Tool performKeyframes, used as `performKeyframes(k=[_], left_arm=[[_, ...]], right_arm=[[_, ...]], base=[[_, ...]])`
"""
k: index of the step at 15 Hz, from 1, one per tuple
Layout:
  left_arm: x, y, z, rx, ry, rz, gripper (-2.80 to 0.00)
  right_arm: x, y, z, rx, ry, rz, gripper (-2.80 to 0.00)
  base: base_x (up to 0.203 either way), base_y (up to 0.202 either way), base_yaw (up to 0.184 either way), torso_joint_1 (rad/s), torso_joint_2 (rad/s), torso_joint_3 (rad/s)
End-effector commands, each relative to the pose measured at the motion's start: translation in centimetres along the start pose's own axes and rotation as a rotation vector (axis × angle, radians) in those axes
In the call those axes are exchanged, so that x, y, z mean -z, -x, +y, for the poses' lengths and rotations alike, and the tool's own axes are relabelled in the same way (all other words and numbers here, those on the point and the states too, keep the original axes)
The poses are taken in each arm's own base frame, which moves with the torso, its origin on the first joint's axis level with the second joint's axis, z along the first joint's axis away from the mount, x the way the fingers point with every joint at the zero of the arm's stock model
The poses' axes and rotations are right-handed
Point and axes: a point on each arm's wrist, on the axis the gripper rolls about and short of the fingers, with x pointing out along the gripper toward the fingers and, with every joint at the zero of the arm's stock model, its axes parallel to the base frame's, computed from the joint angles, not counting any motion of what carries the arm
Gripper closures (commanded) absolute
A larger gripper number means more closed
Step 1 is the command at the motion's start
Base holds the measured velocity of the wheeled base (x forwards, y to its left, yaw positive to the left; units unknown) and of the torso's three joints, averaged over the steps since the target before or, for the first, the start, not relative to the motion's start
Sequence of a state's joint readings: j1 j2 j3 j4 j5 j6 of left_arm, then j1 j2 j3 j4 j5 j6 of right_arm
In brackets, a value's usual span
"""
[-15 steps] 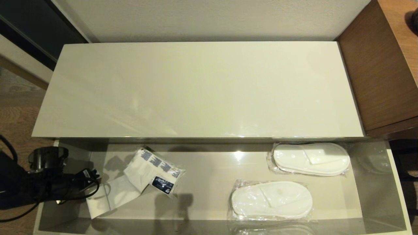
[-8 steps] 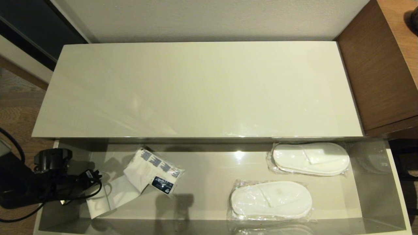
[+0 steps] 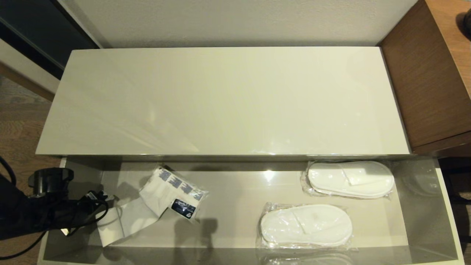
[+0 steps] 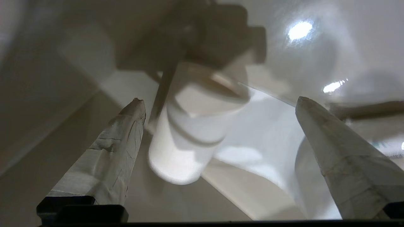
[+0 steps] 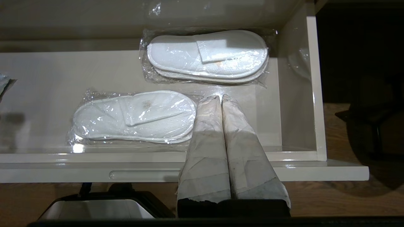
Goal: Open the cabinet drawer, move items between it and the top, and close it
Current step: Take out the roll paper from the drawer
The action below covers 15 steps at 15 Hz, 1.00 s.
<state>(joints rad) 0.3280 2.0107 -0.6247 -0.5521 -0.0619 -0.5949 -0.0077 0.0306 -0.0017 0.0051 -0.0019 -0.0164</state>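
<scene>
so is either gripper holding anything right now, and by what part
Nothing is held. The left gripper is open around the toilet-paper roll without touching it; the right gripper is shut on nothing.

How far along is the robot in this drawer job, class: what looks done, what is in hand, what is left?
Done: the cabinet drawer is open. In hand: the left hand, open, brackets the toilet-paper roll at the drawer's left end without gripping it. Left: the top holds nothing yet; both slipper packs lie in the drawer, which needs closing. The right hand is shut, idle.
</scene>
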Motion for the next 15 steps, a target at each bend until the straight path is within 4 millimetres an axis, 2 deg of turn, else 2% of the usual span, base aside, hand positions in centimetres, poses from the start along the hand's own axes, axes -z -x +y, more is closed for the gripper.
performKeyframes(k=[1, 8, 15], left_arm=[[0.8, 1.0, -0.3, 0.015, -0.008, 0.013, -2.8], [3.0, -1.3, -0.3, -0.011, 0.019, 0.125, -2.8], [3.3, -1.7, 0.0, -0.018, 0.044, 0.141, -2.8]], right_arm=[[0.0, 0.0, 0.0, 0.0, 0.0, 0.0, 0.0], [0.0, 0.0, 0.0, 0.0, 0.0, 0.001, 0.0], [0.0, 0.0, 0.0, 0.0, 0.0, 0.001, 0.0]], base=[[0.0, 0.0, 0.0, 0.0, 0.0, 0.0], [0.0, 0.0, 0.0, 0.0, 0.0, 0.0], [0.0, 0.0, 0.0, 0.0, 0.0, 0.0]])
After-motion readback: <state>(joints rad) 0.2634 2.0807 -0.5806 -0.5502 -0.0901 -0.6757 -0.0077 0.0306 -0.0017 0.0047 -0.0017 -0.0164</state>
